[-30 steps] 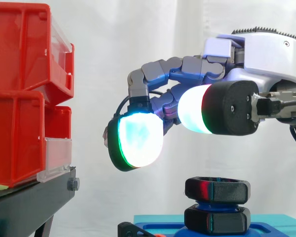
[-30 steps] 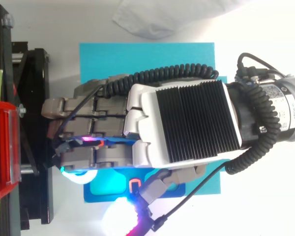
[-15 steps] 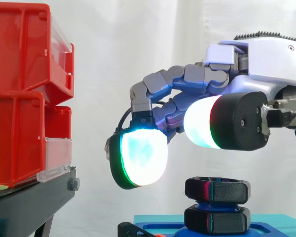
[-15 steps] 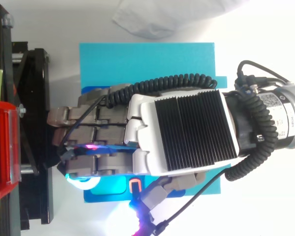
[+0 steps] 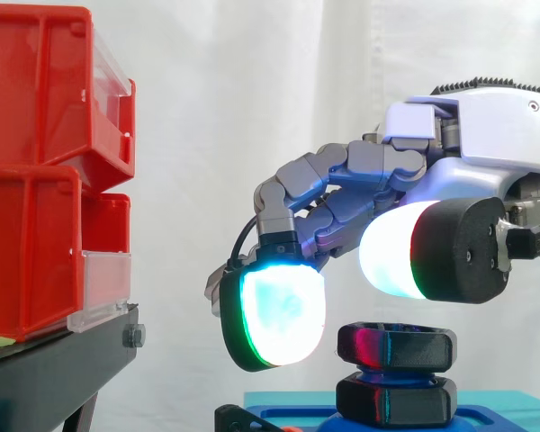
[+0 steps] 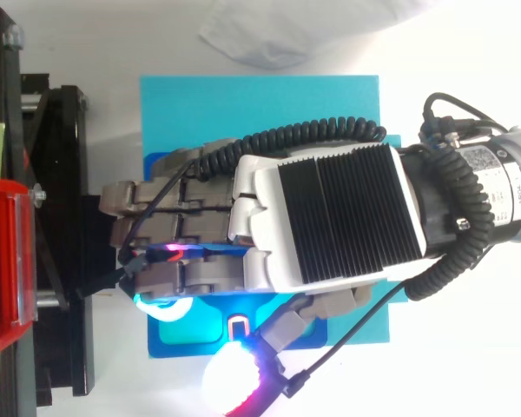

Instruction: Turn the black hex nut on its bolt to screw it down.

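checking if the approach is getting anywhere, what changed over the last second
The hand came down and shifted toward the side view's right. Its glowing pads now sit just above and beside the black hex nut, not touching it. Its fingers are curled as before and hold nothing. The nut, the blue base and the red bins stayed put.

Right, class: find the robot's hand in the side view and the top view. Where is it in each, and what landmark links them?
Side view: the hand reaches in from the right edge, fingers curled, above the upper black hex nut.
Top view: the hand covers the middle, over the blue plate.
Shared landmark: the red bins, at the left edge of both.
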